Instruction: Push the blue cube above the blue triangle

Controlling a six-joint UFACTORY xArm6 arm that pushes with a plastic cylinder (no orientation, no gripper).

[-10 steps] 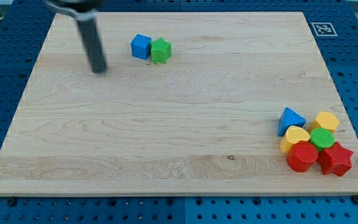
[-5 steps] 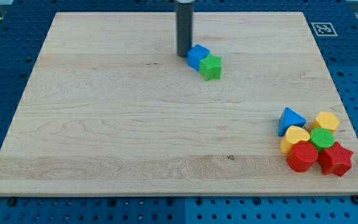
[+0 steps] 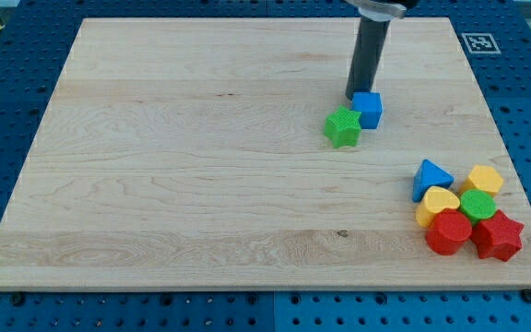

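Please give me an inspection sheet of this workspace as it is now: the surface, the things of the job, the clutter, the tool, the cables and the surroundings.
Surface: wooden board, lying flat, with a black-and-white marker at its top right corner.
Job's things: blue cube in the upper right part; blue triangle lower, to the view's right, apart from the cube.
Clutter: green star touching the cube's lower left; yellow heart, yellow block, green block, red cylinder and red star bunched by the triangle.
Tool: my tip rests against the cube's upper left.
Cables: nothing seen.
Surroundings: blue perforated table.
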